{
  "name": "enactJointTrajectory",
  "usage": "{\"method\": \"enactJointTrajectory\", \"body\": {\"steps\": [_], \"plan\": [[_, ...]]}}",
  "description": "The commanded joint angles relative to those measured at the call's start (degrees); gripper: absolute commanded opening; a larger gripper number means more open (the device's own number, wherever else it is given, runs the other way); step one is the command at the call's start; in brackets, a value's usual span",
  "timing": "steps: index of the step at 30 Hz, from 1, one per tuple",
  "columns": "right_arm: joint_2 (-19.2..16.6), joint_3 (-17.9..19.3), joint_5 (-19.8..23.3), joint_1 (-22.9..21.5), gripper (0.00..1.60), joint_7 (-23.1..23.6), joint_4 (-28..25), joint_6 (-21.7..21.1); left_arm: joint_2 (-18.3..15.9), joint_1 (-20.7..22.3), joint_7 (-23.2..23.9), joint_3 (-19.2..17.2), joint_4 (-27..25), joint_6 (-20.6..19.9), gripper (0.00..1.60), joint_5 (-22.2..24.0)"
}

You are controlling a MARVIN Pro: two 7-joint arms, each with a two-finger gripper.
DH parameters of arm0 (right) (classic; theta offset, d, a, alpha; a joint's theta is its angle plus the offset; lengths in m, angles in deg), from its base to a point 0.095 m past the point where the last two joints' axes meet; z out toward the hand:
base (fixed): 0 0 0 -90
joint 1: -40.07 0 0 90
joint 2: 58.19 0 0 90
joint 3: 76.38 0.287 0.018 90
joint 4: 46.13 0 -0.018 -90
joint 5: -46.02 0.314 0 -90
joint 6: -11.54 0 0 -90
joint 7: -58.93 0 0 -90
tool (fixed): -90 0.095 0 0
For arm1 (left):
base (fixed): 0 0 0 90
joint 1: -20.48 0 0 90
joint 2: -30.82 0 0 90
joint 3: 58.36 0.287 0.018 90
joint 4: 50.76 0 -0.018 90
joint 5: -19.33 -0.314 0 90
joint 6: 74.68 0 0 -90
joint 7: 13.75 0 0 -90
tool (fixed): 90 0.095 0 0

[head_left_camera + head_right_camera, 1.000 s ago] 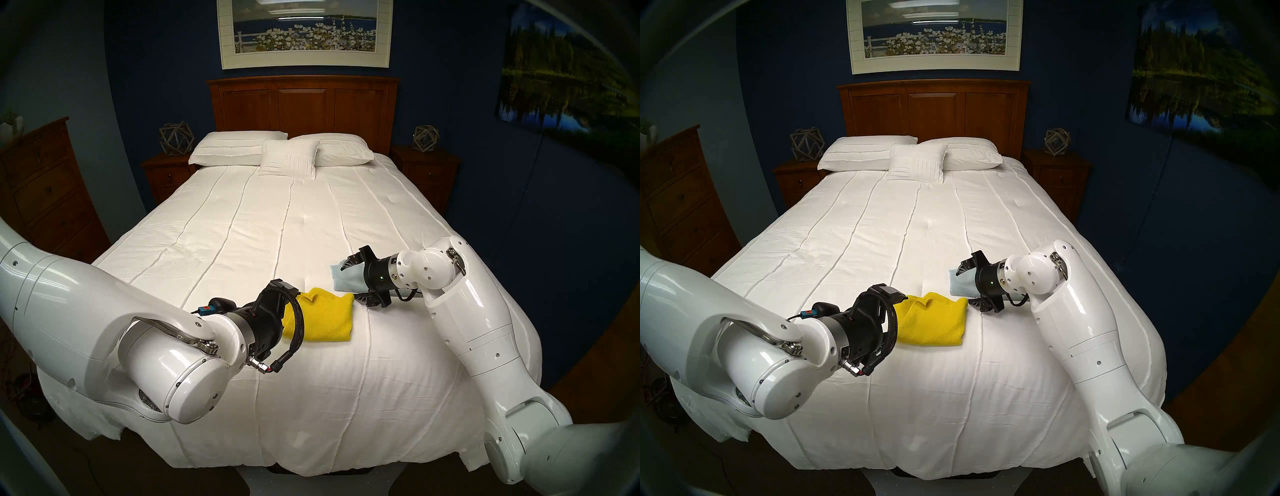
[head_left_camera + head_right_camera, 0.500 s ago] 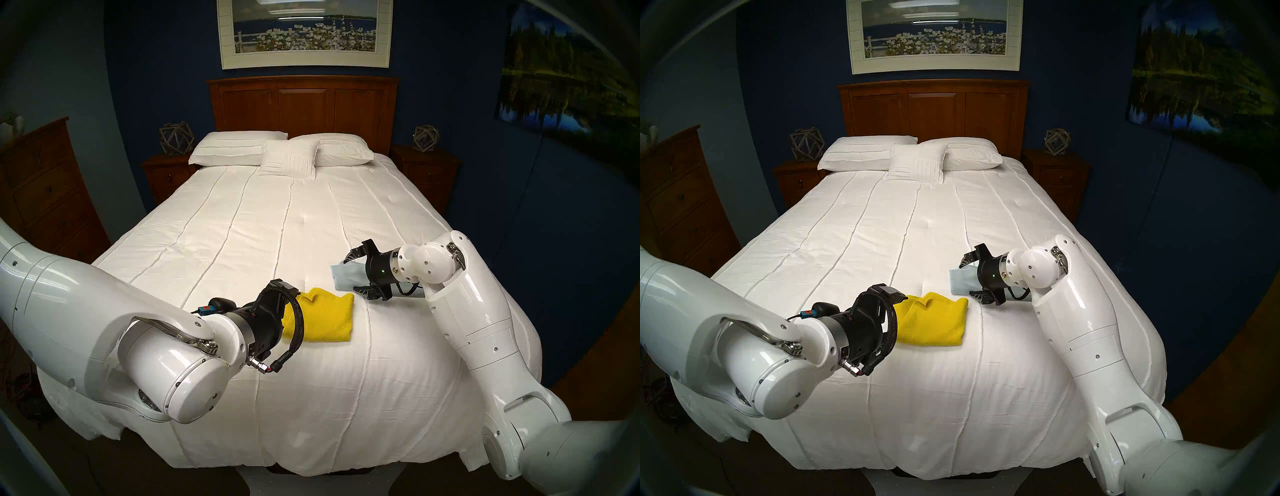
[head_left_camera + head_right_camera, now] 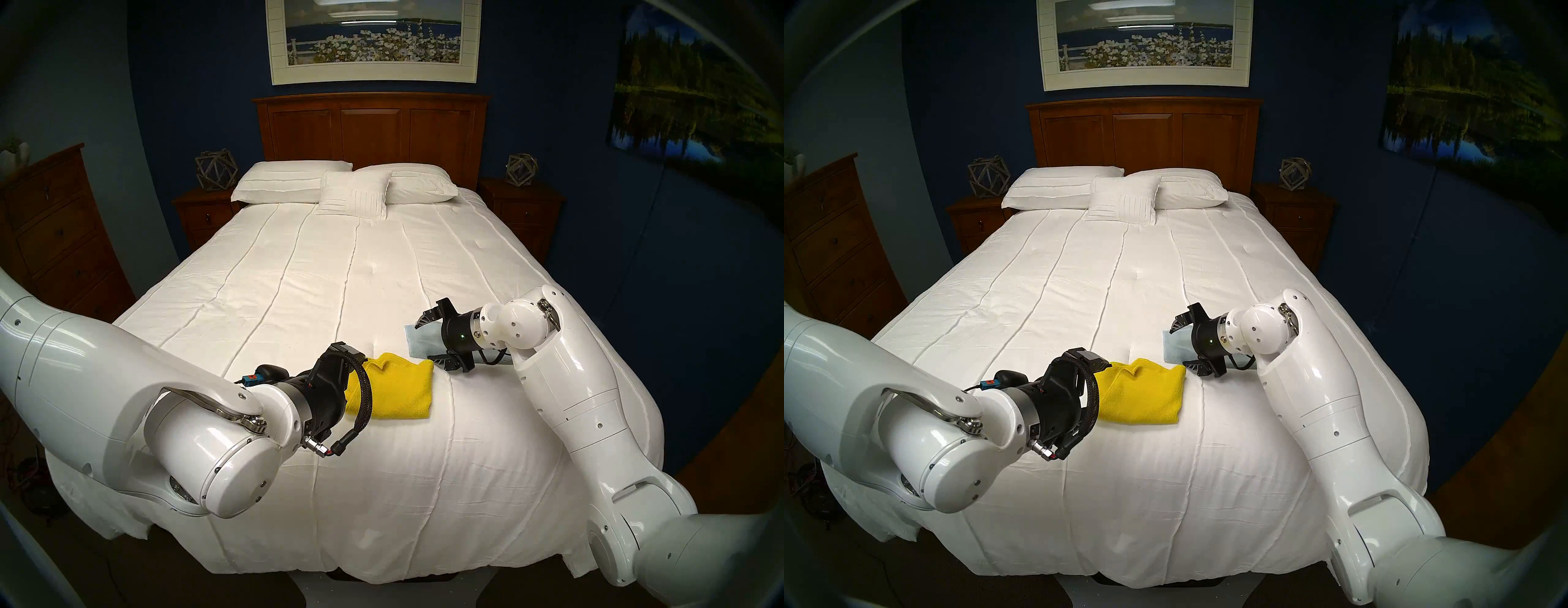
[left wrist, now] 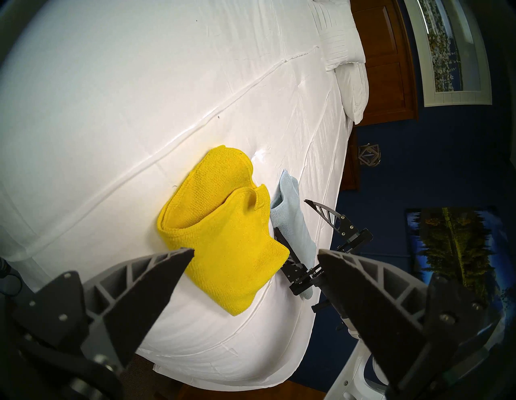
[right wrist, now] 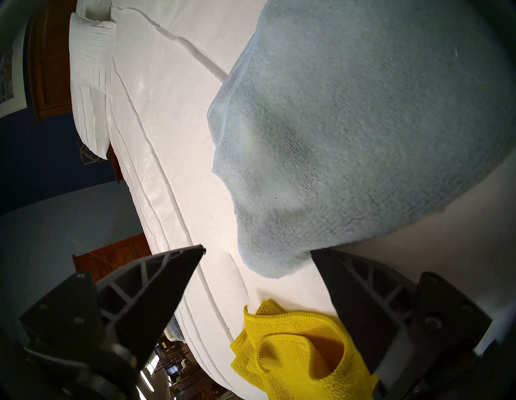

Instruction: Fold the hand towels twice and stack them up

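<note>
The bright yellow towel (image 3: pixel 394 390) lies folded on the white bedspread (image 3: pixel 339 276) near the foot of the bed, its upper corner rumpled and its layers gaping. It also shows in the left wrist view (image 4: pixel 229 245). The pale blue towel (image 3: pixel 420 339) lies folded just behind and to the right of it. My left gripper (image 4: pixel 256 251) is open and empty, held over the yellow towel's left edge. My right gripper (image 3: pixel 424 342) is open, with the blue towel (image 5: pixel 349 125) between its spread fingers; it is partly hidden by that wrist in the head views.
Three white pillows (image 3: pixel 352 187) lie at the wooden headboard (image 3: pixel 369 127). Nightstands stand on both sides of the bed and a dresser (image 3: pixel 55 220) stands at the left. The bed's foot edge runs below the towels.
My right arm has shifted a little to the left, staying open over the blue towel. The left arm and both towels have not moved.
</note>
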Motion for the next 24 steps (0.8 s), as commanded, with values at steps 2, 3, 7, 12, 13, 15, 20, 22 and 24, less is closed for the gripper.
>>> {"method": "enactJointTrajectory", "body": {"steps": [2, 3, 7, 12, 13, 15, 20, 22, 24], "plan": [[0.43, -0.08, -0.12, -0.48, 1.18, -0.01, -0.66, 0.49, -0.05, 0.39, 0.21, -0.53, 0.01, 0.11, 1.6, -0.1], [0.57, 0.15, 0.35, -0.37, 1.16, -0.13, -0.5, 0.65, -0.07, 0.36, 0.23, -0.53, 0.01, 0.12, 1.6, -0.11], [0.4, 0.07, 0.28, -0.24, 1.1, 0.04, -0.51, 0.44, -0.12, 0.32, 0.23, -0.53, 0.01, 0.14, 1.6, -0.13], [-0.21, 0.05, 0.32, 0.55, 1.04, -0.8, -1.47, 0.99, -0.15, 0.2, 0.3, -0.5, 0.01, 0.11, 1.6, -0.25], [-0.21, 0.05, 0.32, 0.55, 1.04, -0.8, -1.47, 0.99, -0.15, 0.2, 0.3, -0.5, 0.01, 0.11, 1.6, -0.25], [-0.48, 0.12, 0.52, 1.02, 0.94, -1.05, -1.89, 0.96, -0.15, 0.1, 0.35, -0.54, 0.01, 0.13, 1.6, -0.29], [-0.68, 0.13, 0.57, 1.42, 0.79, -1.88, -2.51, 1.25, -0.13, 0.01, 0.37, -0.59, 0.01, 0.13, 1.6, -0.34], [-0.78, 0.46, 0.75, 1.74, 0.68, -1.88, -2.89, 1.32, -0.11, -0.02, 0.38, -0.6, 0.01, 0.14, 1.6, -0.41], [-0.84, 1.33, 1.65, 2.24, 0.35, -1.92, -3.83, 1.58, -0.11, -0.04, 0.36, -0.62, 0.01, 0.12, 1.6, -0.41]]}}
